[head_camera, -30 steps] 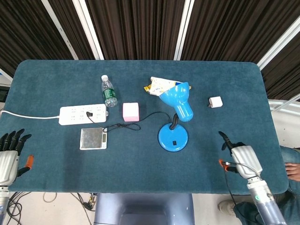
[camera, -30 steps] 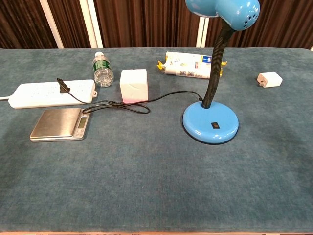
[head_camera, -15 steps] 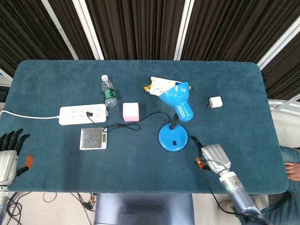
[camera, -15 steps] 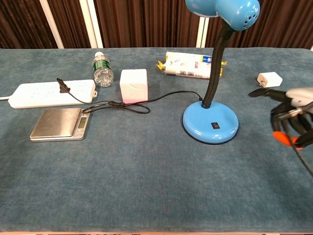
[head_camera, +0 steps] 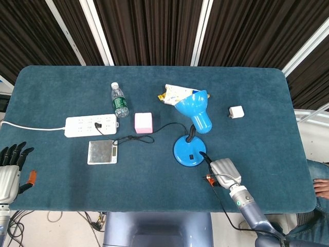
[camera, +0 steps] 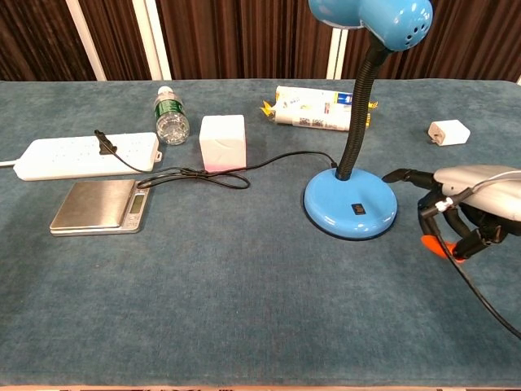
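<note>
While the right hand (head_camera: 222, 171) hovers just beside the blue desk lamp (head_camera: 190, 151), at roughly 4 o'clock of its round base, its dark index finger extends forward toward the base rim and the others are curled, holding nothing; whether a fingertip touches the rim cannot be told. The left hand (head_camera: 10, 167) hovers over the table's near-left corner, well apart from everything, fingers straight, close together and empty.

The lamp stands upright near the table centre. Judged from its build, the base is weighted and rigid, with a smooth glossy surface that may slip under the fingers. The black gooseneck (camera: 361, 106) is flexible and will bend under a side load, so it is a poor lifting point. The blue shade (camera: 371, 18) sits high and makes the lamp top-heavy if tilted. The safest hold is likely the base rim or the lowest part of the neck. A small black switch (camera: 357, 209) sits on the front of the base.

A black cord (camera: 244, 169) runs from the base toward 9 o'clock and plugs into the white power strip (head_camera: 90, 125); it will tether any displacement. Around the cord lie a pink-white cube (head_camera: 143, 122), a silver scale (head_camera: 102, 152) and a water bottle (head_camera: 119, 100). A snack packet (head_camera: 175, 93) lies at 12 o'clock behind the lamp, and a white charger (head_camera: 236, 111) at 2 o'clock. Nothing stands between the right hand and the base.
</note>
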You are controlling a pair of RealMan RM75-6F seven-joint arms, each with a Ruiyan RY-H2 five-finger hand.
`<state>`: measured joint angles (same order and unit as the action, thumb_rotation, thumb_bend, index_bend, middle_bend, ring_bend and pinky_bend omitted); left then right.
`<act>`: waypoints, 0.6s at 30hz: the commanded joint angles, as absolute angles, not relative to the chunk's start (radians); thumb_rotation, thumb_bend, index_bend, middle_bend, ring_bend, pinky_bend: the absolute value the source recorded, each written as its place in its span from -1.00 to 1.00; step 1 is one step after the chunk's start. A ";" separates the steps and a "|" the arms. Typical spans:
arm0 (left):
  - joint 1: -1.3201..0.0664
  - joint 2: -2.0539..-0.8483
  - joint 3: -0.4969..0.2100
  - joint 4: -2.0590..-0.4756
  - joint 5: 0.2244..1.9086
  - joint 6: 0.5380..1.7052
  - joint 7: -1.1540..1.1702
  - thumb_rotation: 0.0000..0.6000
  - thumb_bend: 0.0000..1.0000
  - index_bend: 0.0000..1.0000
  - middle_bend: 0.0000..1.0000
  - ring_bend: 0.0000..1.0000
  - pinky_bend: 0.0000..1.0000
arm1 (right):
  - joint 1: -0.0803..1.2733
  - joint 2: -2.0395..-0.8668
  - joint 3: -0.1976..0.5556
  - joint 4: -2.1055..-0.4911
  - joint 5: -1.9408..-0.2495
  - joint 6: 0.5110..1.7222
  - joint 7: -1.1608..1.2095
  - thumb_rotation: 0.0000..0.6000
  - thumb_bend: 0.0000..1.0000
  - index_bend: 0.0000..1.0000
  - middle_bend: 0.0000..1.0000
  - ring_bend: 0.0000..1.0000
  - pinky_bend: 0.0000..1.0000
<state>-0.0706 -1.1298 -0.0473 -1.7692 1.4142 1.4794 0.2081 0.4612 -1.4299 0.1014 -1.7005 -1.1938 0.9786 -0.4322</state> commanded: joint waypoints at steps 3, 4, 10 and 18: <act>-0.071 -1.131 -0.047 -1.768 1.414 1.479 0.209 1.00 -0.10 -0.66 -0.92 -1.00 -1.00 | 0.477 -1.443 0.096 -1.694 -1.173 0.972 -0.446 1.00 0.00 -0.99 0.11 0.38 0.65; -0.071 -1.131 -0.048 -1.768 1.413 1.480 0.209 1.00 -0.10 -0.66 -0.92 -1.00 -1.00 | 0.480 -1.446 0.096 -1.692 -1.169 0.973 -0.449 1.00 0.01 -0.98 0.11 0.38 0.66; -0.071 -1.131 -0.048 -1.768 1.411 1.479 0.209 1.00 -0.10 -0.66 -0.92 -1.00 -1.00 | 0.501 -1.464 0.094 -1.689 -1.145 0.972 -0.469 1.00 0.00 -0.94 0.11 0.38 0.72; -0.070 -1.129 -0.051 -1.768 1.406 1.480 0.208 1.00 -0.09 -0.66 -0.92 -1.00 -1.00 | 0.521 -1.483 0.082 -1.681 -1.117 0.971 -0.492 1.00 0.01 -0.87 0.11 0.38 0.79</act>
<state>-0.0704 -1.1294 -0.0508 -1.7682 1.4056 1.4798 0.2076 0.5205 -1.4823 0.0824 -1.6819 -1.1177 0.9708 -0.4914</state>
